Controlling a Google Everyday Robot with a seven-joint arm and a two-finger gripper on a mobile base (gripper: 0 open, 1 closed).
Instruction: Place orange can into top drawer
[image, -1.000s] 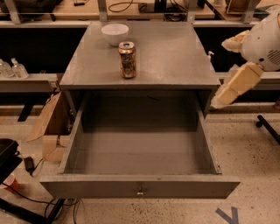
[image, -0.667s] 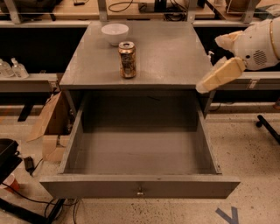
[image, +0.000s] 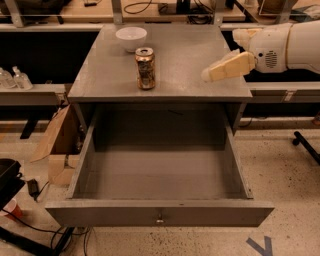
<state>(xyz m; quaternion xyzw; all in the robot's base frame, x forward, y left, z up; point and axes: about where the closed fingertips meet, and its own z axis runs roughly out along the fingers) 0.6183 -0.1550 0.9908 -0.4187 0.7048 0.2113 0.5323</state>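
Note:
The orange can (image: 145, 68) stands upright on top of the grey cabinet (image: 195, 60), left of centre. The top drawer (image: 159, 213) is pulled fully open below, with its inside bare and its small knob at the front. My gripper (image: 209, 74) comes in from the right on a white arm, over the right part of the cabinet top. It is apart from the can, well to its right, and holds nothing.
A white bowl (image: 131, 37) sits behind the can at the back of the cabinet top. A cardboard box (image: 59, 145) stands on the floor left of the cabinet. Shelves run on both sides. Cables and black gear lie at the lower left.
The gripper has moved left from beside the cabinet's right edge, now over the cabinet top and nearer the can. The can, bowl and drawer have not moved.

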